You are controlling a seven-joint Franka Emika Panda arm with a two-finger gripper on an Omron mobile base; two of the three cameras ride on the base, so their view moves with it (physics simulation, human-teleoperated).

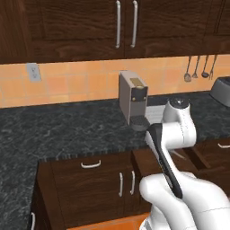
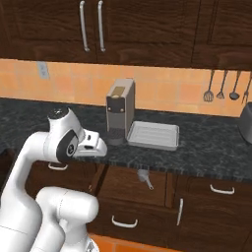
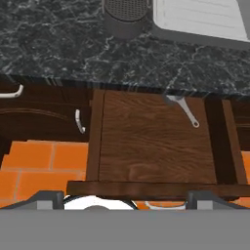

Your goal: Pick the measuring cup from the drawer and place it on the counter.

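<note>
The drawer point(image 3: 146, 141) stands pulled out below the counter point(image 3: 73, 49), its flat brown floor point(image 2: 123, 186) bare except for the measuring cup. That tiny grey cup point(image 3: 172, 99) lies at the drawer's back, right under the counter's edge, with its thin handle point(image 3: 189, 116) pointing out toward the drawer's front. In the right base view the measuring cup point(image 2: 143, 176) sits in the open drawer under the tray. My gripper point(image 3: 128, 197) hovers open above the drawer's front edge, well apart from the cup, with nothing between its fingers.
A coffee machine point(image 2: 119, 110) with a dark round drip base point(image 3: 126, 17) stands on the counter point(image 1: 67, 130), next to a grey metal tray point(image 2: 153, 134). Cabinet doors with silver handles point(image 3: 78, 121) flank the drawer. Utensils point(image 2: 224, 86) hang on the wall.
</note>
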